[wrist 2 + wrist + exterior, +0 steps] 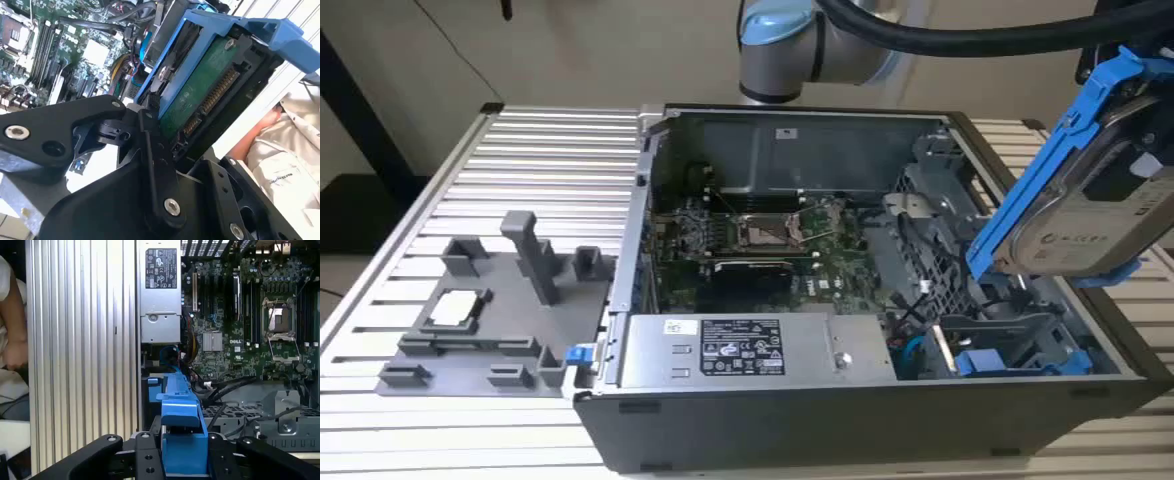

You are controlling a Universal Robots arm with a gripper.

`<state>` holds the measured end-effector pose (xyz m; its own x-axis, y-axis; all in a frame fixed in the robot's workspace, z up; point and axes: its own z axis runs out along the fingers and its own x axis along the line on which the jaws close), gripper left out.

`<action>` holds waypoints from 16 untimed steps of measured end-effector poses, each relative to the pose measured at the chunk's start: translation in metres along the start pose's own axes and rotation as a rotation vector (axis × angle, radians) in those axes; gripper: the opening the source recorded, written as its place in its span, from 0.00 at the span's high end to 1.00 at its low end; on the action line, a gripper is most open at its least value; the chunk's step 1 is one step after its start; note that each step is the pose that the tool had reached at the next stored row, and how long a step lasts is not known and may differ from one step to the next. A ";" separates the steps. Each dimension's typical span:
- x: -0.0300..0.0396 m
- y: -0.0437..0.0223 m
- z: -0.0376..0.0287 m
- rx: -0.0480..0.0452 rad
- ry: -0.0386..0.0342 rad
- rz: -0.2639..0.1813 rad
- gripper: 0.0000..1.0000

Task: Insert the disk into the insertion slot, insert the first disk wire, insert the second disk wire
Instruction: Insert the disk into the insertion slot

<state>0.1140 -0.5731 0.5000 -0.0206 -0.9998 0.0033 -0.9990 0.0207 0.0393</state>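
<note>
— How far along is the job?

— Early, I judge. My claw (pixel 182 456) is clenched on the disk (pixel 1083 205), and its fingers (pixel 145 460) press the blue carrier frame from either side. Nothing is seated yet. The insertion slot (pixel 994 338) sits below the claw, its bay bare and blue tabs showing at its edge.

— So the disk is in the air?

— Yes. It hangs above the open computer case (pixel 787 420), apart from the drive cage, over the end where the slot is.

— And the two wires?

— I judge neither is in. In the second wrist view the disk's connector (pixel 212 97) stands bare, with nothing plugged into it. Black cables (pixel 227 386) lie loose beneath the claw, beside the cage. I cannot tell which of them belong to the disk. All three steps are left: seat the disk, then fit both wires.

— How is the arm holding itself?

— The arm (pixel 787 45) reaches in from behind the case. The wrist is turned so the disk tilts steeply, almost on edge. Its labelled face looks toward the exterior camera and its green circuit side toward the second wrist camera. The motherboard (pixel 761 240) lies lower than the claw and off to one side. A person's sleeve (pixel 280 165) shows beyond the case, apart from the claw.
</note>
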 end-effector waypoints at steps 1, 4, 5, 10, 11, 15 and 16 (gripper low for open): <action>0.0000 0.0000 0.0000 0.0000 -0.0001 0.000 0.67; 0.0000 0.0000 0.0000 -0.0001 -0.0045 0.000 0.67; 0.0001 0.0000 0.0001 -0.0001 -0.0046 0.000 0.67; 0.0012 -0.0001 0.0021 -0.0001 -0.0044 0.000 0.67; 0.0012 -0.0002 0.0028 -0.0001 -0.0044 0.000 0.67; 0.0013 -0.0003 0.0055 -0.0003 -0.0046 0.000 0.67; 0.0013 -0.0003 0.0061 -0.0005 -0.0046 0.000 0.67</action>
<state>0.1141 -0.5744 0.4939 -0.0206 -0.9998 -0.0013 -0.9990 0.0206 0.0398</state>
